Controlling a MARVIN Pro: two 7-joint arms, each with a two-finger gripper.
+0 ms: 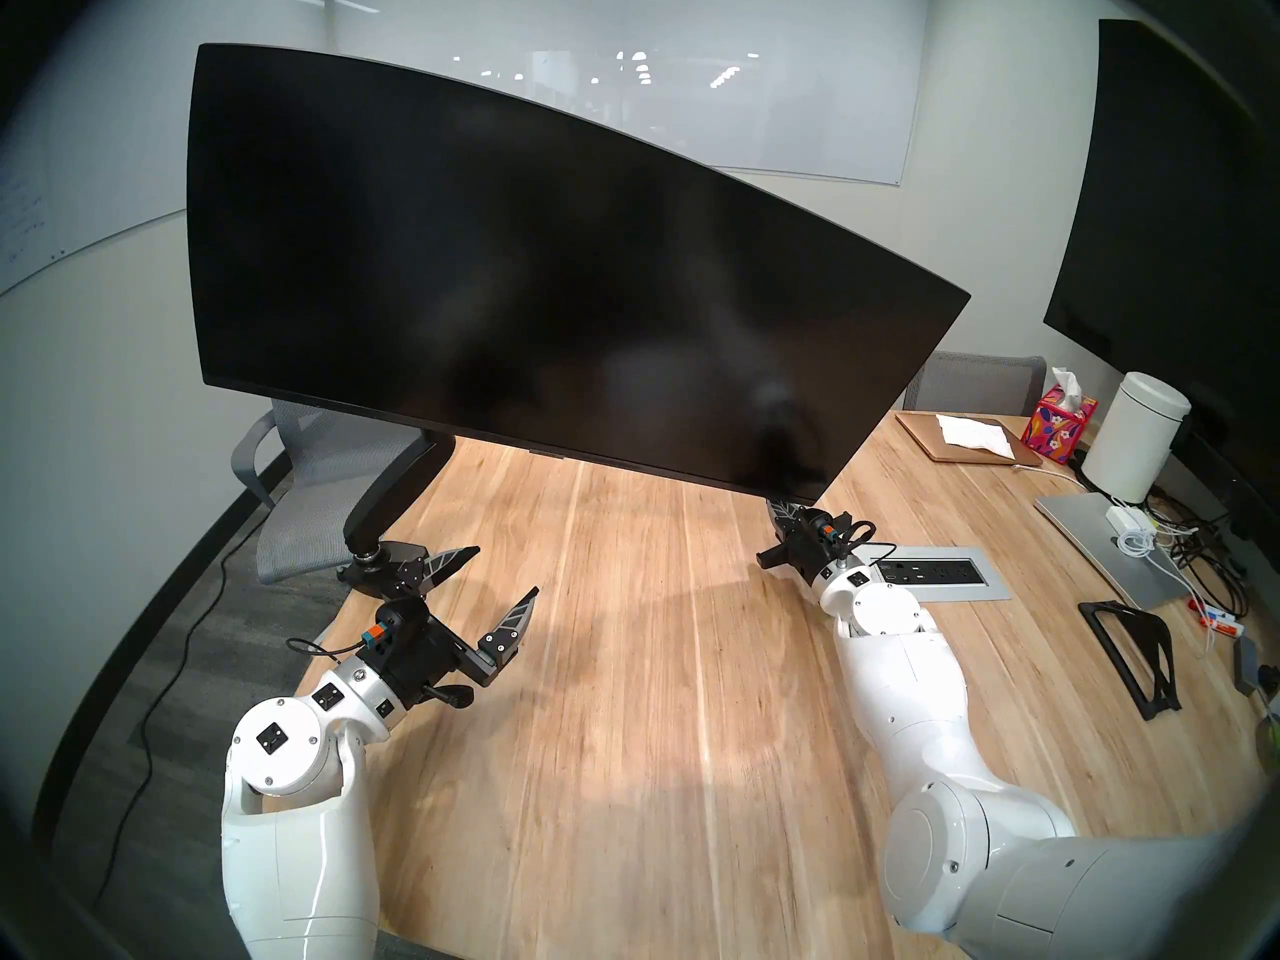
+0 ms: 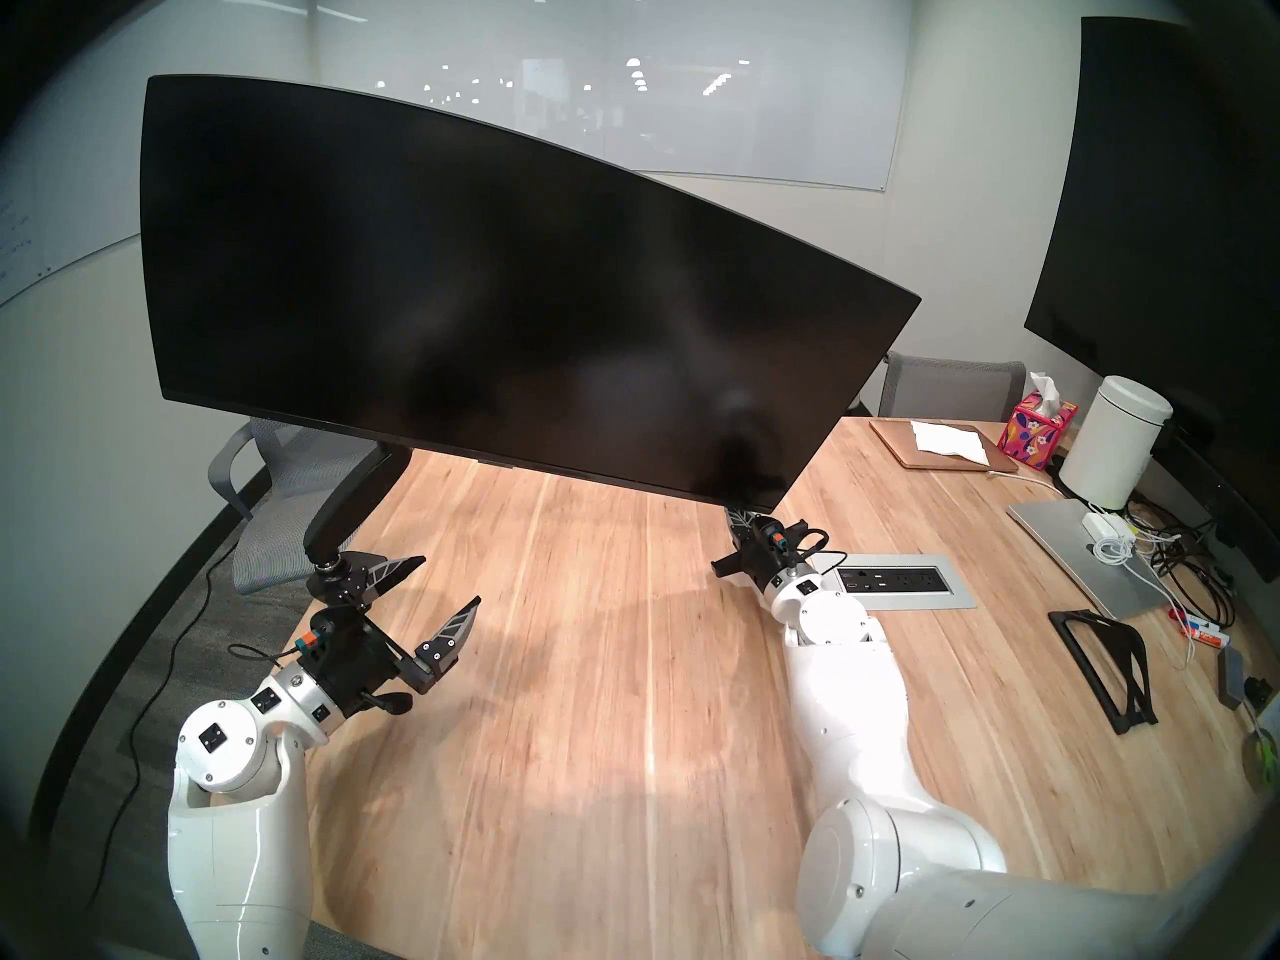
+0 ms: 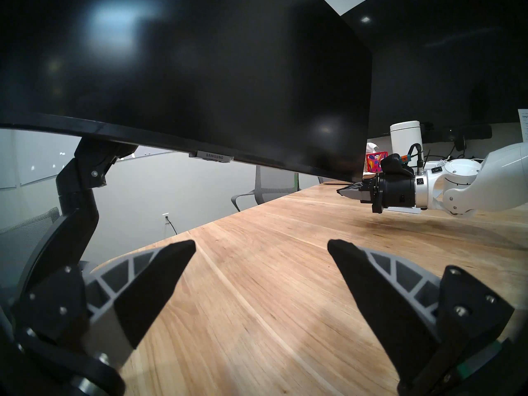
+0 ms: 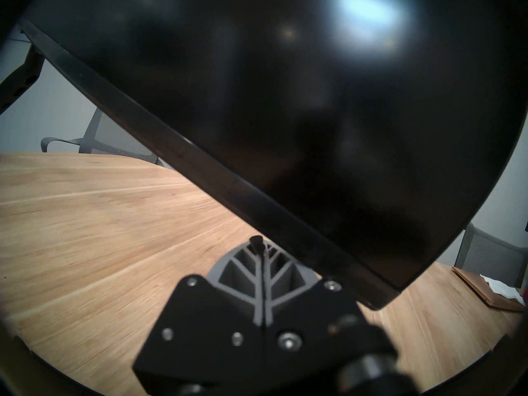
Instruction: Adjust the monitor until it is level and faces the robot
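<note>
Right gripper [image 1: 781, 512] jaws pressed together, tucked under low right corner of monitor [image 1: 526, 266]; left gripper [image 1: 495, 577] jaws spread, idle over desk [image 1: 623, 695]. Monitor seen tilted; levelling left undone.

- a light wooden table [image 1: 623, 695] with pale streaks in the grain fills the room's middle.
- a grey mesh office chair [image 1: 312, 480] stands at the table's far left edge; another grey chair [image 1: 983, 383] at the far right edge.
- a glossy whiteboard [image 1: 692, 72] on the back wall mirrors ceiling lights.
- pale grey walls; dark carpet [image 1: 208, 626] with a black cable [image 1: 163, 695] trailing across it.
</note>
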